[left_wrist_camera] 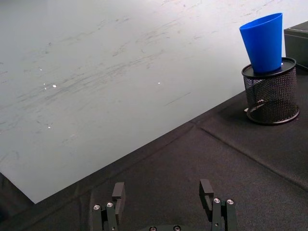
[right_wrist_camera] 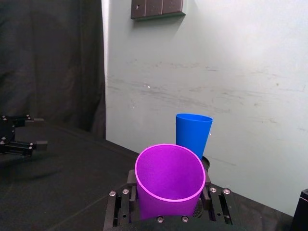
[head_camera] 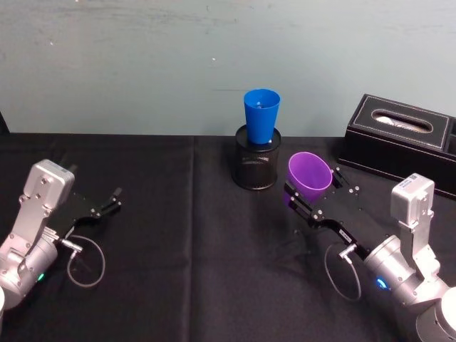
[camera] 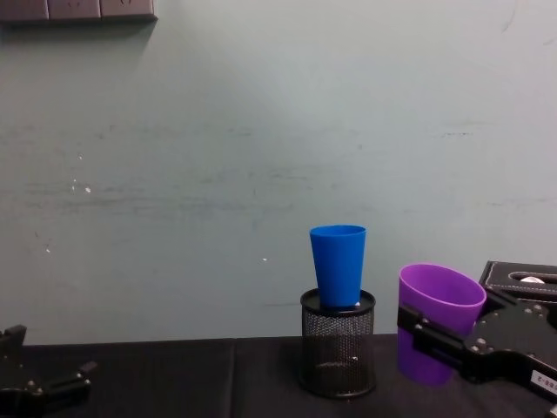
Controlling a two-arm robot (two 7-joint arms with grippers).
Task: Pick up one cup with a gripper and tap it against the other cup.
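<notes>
Right pincer [head_camera: 313, 189] clenched on purple cup [head_camera: 309, 171], seemingly mid-carry; next likely nudge forward-left to blue cup [head_camera: 261, 114] just ahead; left pincer [head_camera: 114, 200] idle, released.

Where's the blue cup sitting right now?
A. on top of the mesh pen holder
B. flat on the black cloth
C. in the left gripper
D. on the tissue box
A: the blue cup stands upright on top of the black mesh pen holder; the right gripper holds the purple cup beside it, and the left gripper is parked open.
</notes>
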